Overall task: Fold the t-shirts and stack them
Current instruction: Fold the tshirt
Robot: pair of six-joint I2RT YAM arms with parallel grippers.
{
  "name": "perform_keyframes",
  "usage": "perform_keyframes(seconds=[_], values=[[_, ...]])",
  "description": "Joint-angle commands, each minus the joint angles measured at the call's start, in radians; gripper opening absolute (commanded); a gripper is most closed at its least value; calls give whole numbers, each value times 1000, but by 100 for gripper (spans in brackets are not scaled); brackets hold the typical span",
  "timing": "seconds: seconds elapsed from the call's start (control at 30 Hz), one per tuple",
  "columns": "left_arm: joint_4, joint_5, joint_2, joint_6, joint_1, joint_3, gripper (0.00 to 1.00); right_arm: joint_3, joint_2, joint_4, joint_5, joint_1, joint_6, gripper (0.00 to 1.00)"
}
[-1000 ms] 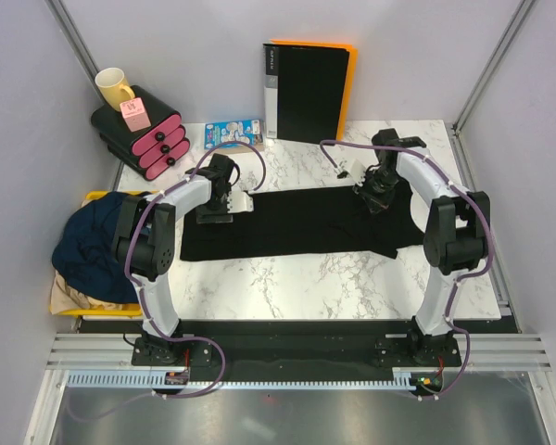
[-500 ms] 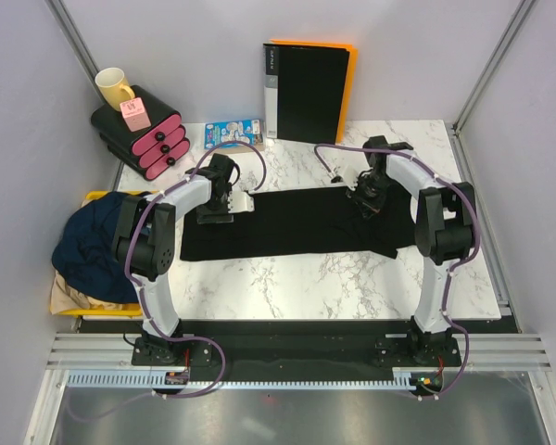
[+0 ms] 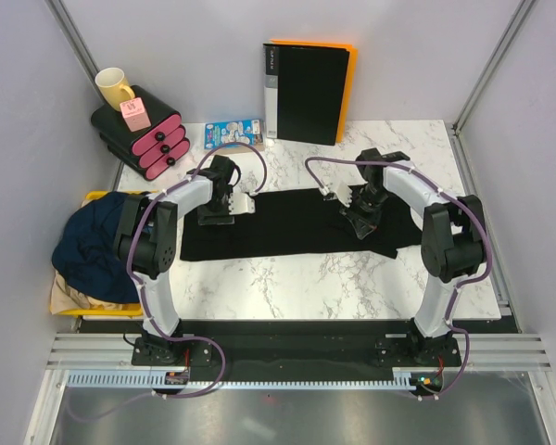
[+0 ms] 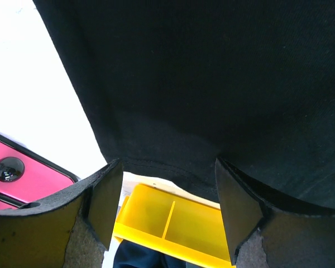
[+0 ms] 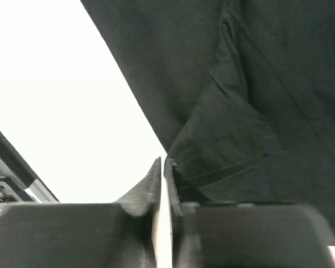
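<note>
Black t-shirt (image 3: pixel 296 222) lies beside the yellow bin (image 3: pixel 94 196) holding the navy t-shirt (image 3: pixel 91 243) and tan t-shirt (image 3: pixel 69 292); wrist views alone show left gripper (image 4: pixel 167 167) spread, right gripper (image 5: pixel 163 190) clenched

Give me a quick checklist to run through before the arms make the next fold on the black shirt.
1. Black t-shirt spread on the table: ok.
2. Left jaws open over the shirt's left end, nothing between them: ok.
3. Right jaws shut; cloth pinched: cannot tell.
4. Sleeve by the right jaws lying flat: not ok, creased.
5. Navy t-shirt out of the way, heaped on the yellow tray: ok.
</note>
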Motion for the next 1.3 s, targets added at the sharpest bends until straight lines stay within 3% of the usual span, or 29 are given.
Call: perform_keyframes(seconds=[0.0,0.07,0.27,0.73,0.9,0.93,1.0,1.27], values=[[24,27,1,-15,-9,3,74,-5,-55,52,12,4,33,19],[23,27,-4,-15,-10,-2,74,22,-52,75,29,-5,39,28],[25,22,-13,-10,-10,-6,74,114,7,107,49,-10,48,39],[23,5,-22,-5,-9,-17,74,148,146,150,54,-43,29,44],[23,4,-13,5,-9,-5,75,161,153,145,46,-51,27,29],[22,2,-7,7,-9,0,74,159,153,142,46,-51,24,15],[23,2,-1,10,-9,17,74,161,152,136,43,-51,19,3],[23,3,36,25,-9,52,74,183,113,26,-24,-45,-28,0]])
